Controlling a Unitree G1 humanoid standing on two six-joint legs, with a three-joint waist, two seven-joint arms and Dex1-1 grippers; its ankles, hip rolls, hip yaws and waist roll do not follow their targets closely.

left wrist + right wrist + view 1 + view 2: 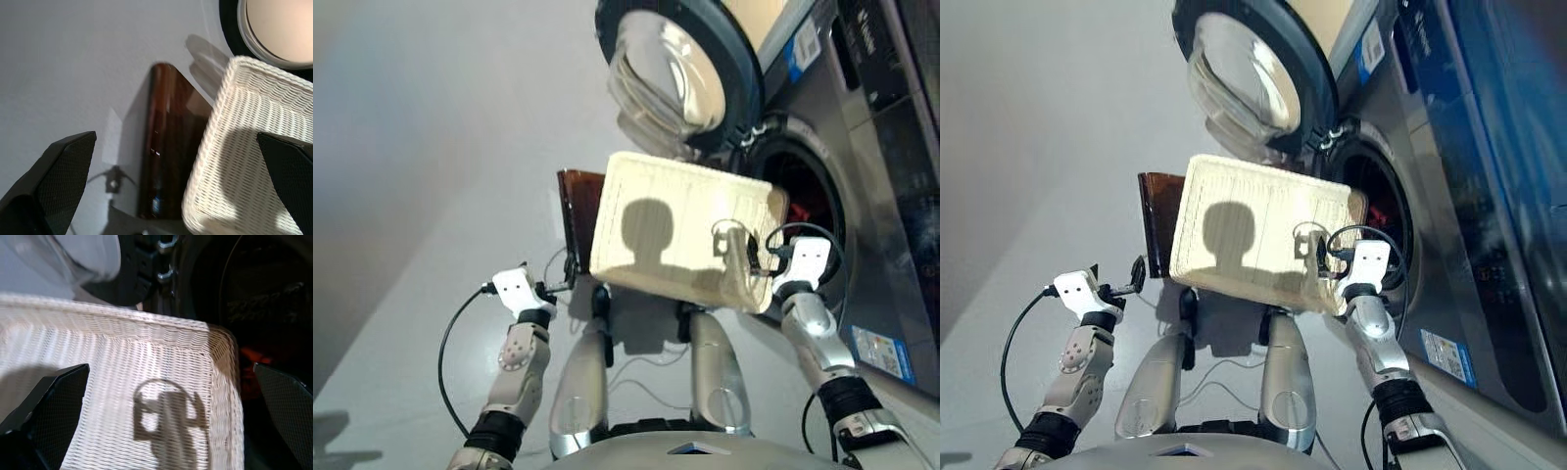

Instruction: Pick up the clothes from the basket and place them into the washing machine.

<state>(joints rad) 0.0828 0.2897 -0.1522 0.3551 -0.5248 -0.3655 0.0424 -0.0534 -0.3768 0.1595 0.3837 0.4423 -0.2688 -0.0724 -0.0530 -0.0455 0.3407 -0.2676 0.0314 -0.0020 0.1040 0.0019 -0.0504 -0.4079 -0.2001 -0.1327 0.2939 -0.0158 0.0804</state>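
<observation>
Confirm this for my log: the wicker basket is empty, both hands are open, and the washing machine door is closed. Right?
Not quite. The washing machine door is open, swung out above the drum hole, as the left eye view shows. The rest holds: the basket is empty, and the left hand and right hand are both open.

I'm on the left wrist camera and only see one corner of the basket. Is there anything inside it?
Observer: No. The basket is bare inside; only a shadow lies on its weave.
Operator: Is the red one in the washer?
Observer: Something red shows inside the drum hole of the washing machine, past the basket's corner.
Operator: Is the other hand holding something?
Observer: No. The right gripper has its jaws open and empty, over the basket.
</observation>
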